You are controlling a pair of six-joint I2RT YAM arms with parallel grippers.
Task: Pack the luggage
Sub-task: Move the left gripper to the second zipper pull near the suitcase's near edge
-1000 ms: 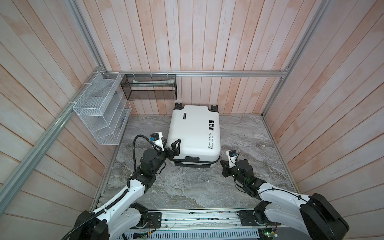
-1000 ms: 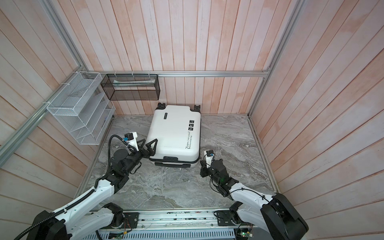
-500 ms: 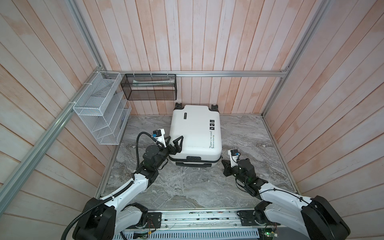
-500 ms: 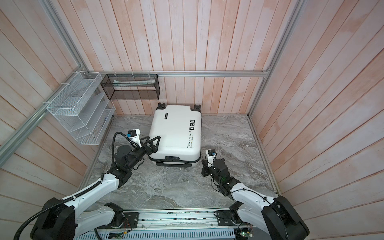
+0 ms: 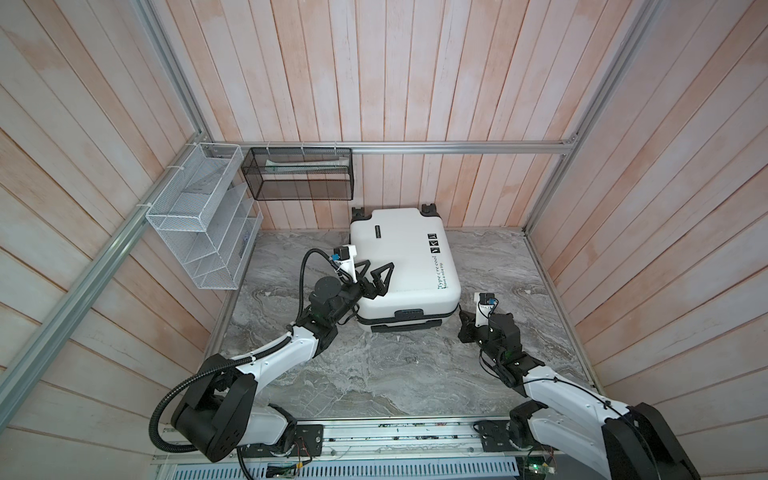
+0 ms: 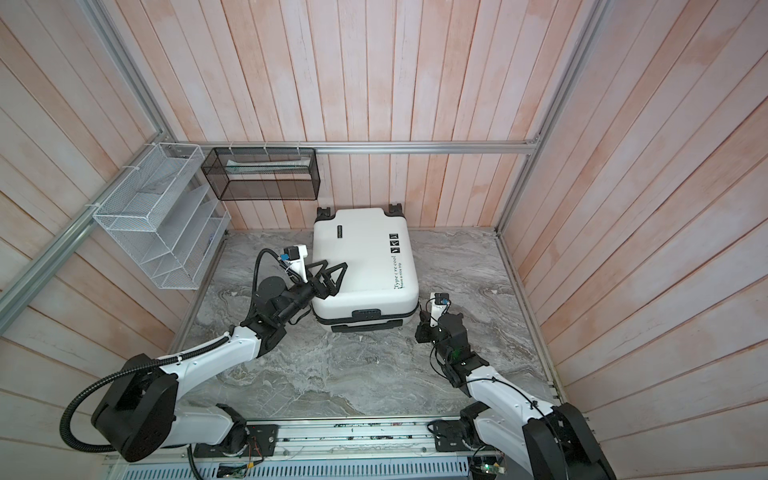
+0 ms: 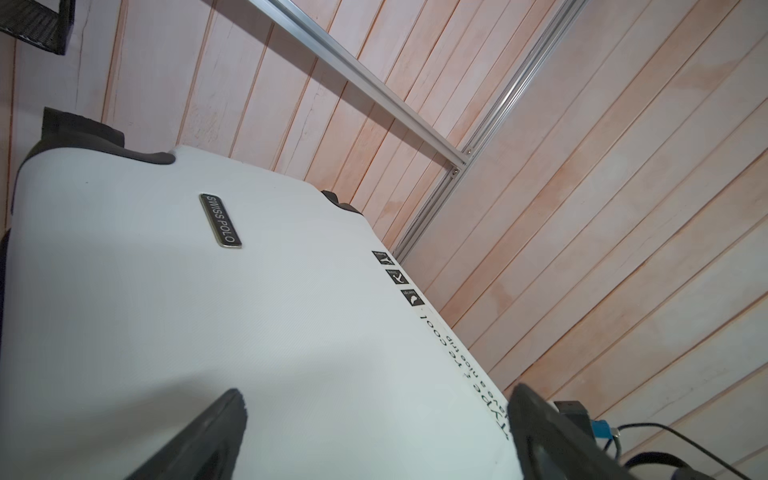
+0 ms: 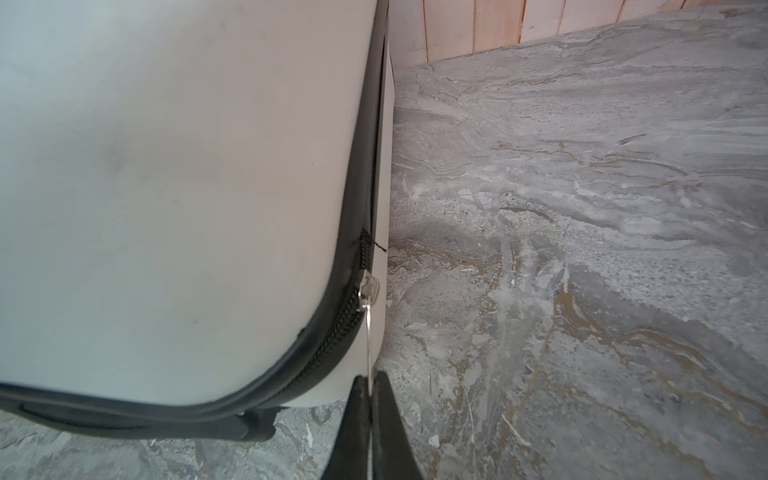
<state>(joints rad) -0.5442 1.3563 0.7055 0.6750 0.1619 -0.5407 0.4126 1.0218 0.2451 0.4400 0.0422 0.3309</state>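
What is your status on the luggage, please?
Left gripper open, over the luggage lid. Right gripper shut on the zipper pull at its near right corner. Luggage flat, lid down. Nothing in the way.

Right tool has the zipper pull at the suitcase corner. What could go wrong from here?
1. The right tool pinches only the tip of the thin zipper pull; it could slip out as the slider rounds the corner.
2. The left tool is open over the luggage, gripping nothing; a pull may drag the case across the smooth floor.
3. A loose thread beside the slider could snag.
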